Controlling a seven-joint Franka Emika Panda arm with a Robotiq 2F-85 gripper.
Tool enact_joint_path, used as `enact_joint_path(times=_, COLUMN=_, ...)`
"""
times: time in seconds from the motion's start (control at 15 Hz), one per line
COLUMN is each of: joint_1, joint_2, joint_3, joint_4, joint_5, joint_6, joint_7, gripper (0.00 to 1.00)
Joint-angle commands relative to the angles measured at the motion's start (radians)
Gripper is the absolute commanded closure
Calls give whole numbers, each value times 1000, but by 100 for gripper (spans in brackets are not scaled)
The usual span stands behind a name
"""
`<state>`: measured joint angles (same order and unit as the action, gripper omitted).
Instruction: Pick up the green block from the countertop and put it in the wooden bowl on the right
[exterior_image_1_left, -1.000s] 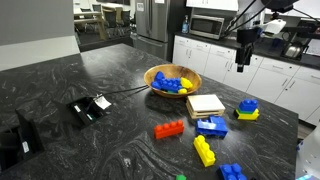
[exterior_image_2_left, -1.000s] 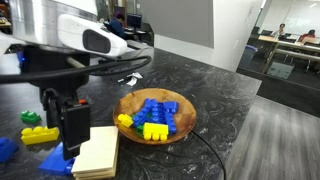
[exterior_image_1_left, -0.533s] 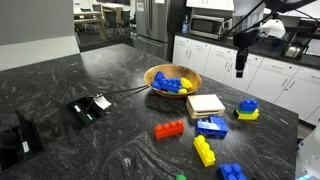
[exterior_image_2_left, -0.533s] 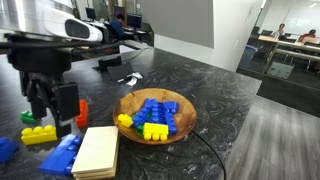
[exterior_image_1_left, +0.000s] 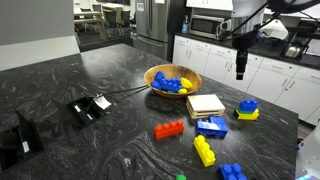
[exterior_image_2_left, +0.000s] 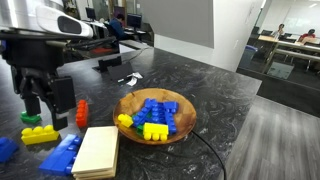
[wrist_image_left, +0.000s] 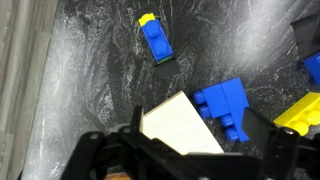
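The green block (exterior_image_1_left: 181, 177) lies small at the near edge of the dark veined countertop (exterior_image_1_left: 90, 70). It also shows in an exterior view (exterior_image_2_left: 31, 118) beside a yellow brick (exterior_image_2_left: 38, 134). It is out of the wrist view. The wooden bowl (exterior_image_1_left: 152, 73) (exterior_image_2_left: 182, 118) holds several blue and yellow bricks. My gripper (exterior_image_1_left: 240, 70) (exterior_image_2_left: 45, 107) hangs high in the air, open and empty, far from the green block. In the wrist view my gripper (wrist_image_left: 200, 135) is over the pale wooden slab (wrist_image_left: 175, 122).
The slab (exterior_image_1_left: 205, 104) lies beside the bowl. Around it are a red brick (exterior_image_1_left: 169, 129), blue bricks (exterior_image_1_left: 211, 126) (exterior_image_1_left: 232, 172), a yellow brick (exterior_image_1_left: 204, 150) and a blue-on-yellow stack (exterior_image_1_left: 246, 110). A black device with a cable (exterior_image_1_left: 90, 108) sits further off.
My gripper has shifted sideways a little above the slab and bricks, still open and empty. Nothing on the countertop has moved.
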<state>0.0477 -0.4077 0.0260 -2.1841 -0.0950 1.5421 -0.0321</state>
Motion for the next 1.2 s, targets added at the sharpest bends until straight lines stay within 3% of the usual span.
enact_joint_path(times=0.0, joint_1=-3, joint_2=1, joint_3=3, joint_4=2, joint_5=1, joint_6=-2, joint_7=-1, gripper=0)
enact_joint_path(times=0.47, joint_1=72, joint_2=52, joint_3=52, joint_4=18, joint_5=19, joint_6=64, joint_7=-63, gripper=0)
enact_joint_path(times=0.8, joint_1=162, joint_2=99, joint_3=103, joint_4=24, joint_5=51, joint_6=224, joint_7=-196, gripper=0)
enact_joint_path(times=1.0, joint_1=191, joint_2=93, joint_3=99, joint_4=12, joint_5=92, joint_6=300, joint_7=-293, gripper=0)
enact_joint_path(times=1.13, joint_1=181, joint_2=96, joint_3=116, joint_4=13, joint_5=70, joint_6=280, joint_7=-245, gripper=0)
